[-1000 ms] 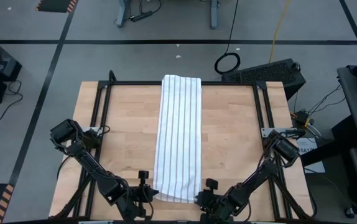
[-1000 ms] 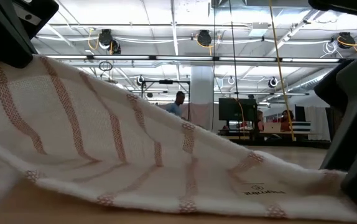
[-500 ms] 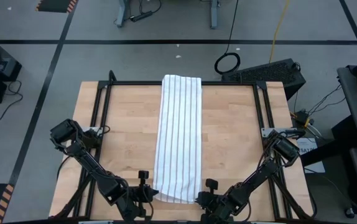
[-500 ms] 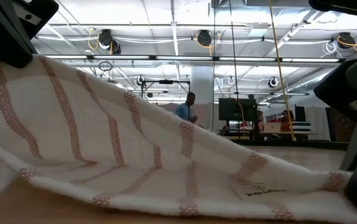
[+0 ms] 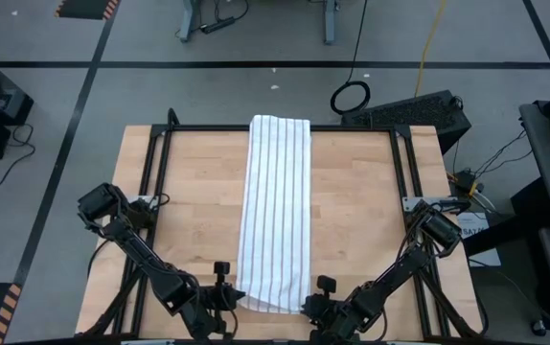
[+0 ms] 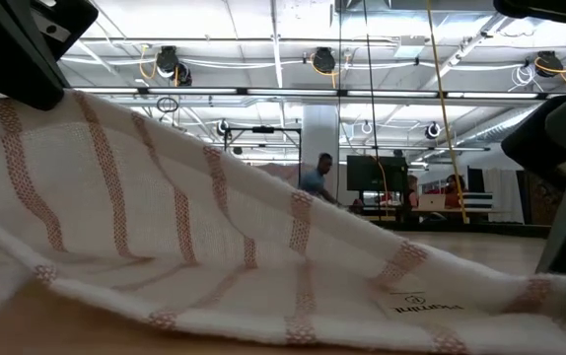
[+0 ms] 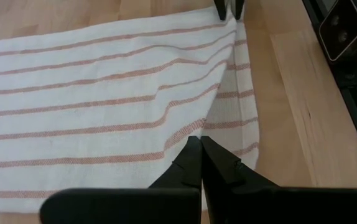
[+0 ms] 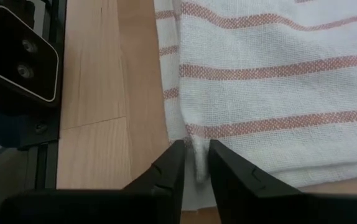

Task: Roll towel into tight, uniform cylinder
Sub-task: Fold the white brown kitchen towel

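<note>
High view shows the woven, pinstriped towel (image 5: pixel 275 211) lying long and flat down the wooden table (image 5: pixel 361 220) (near end lifted), near left corner pinched by the left gripper, right gripper still part open at the near right corner.

The towel (image 5: pixel 275 211) lies lengthwise down the middle of the desk (image 5: pixel 361 211), from far edge to near edge. The left gripper (image 5: pixel 229 299) sits at its near left corner, the right gripper (image 5: pixel 306 305) at its near right corner.
</note>
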Action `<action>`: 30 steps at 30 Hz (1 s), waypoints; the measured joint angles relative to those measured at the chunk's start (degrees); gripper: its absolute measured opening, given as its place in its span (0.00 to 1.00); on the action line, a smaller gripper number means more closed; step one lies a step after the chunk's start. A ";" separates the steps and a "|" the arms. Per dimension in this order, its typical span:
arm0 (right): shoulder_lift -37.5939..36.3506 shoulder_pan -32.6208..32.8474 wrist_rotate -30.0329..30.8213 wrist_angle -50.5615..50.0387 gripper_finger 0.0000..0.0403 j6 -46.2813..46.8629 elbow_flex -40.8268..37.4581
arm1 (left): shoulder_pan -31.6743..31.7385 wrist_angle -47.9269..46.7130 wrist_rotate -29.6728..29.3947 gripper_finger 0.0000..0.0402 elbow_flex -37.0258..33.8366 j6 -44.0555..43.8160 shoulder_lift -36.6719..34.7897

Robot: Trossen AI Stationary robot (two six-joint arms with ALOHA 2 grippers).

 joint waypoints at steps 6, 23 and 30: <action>0.00 0.00 0.32 -0.04 0.13 0.73 0.00 | 0.00 0.00 -0.04 0.00 0.00 0.00 0.00; 0.00 0.00 0.41 0.76 0.23 0.04 0.00 | 0.00 0.00 -0.04 0.00 0.00 -0.04 0.00; 0.00 0.00 0.09 0.94 0.32 -0.04 0.00 | 0.00 0.00 -0.04 0.00 0.00 -0.04 0.00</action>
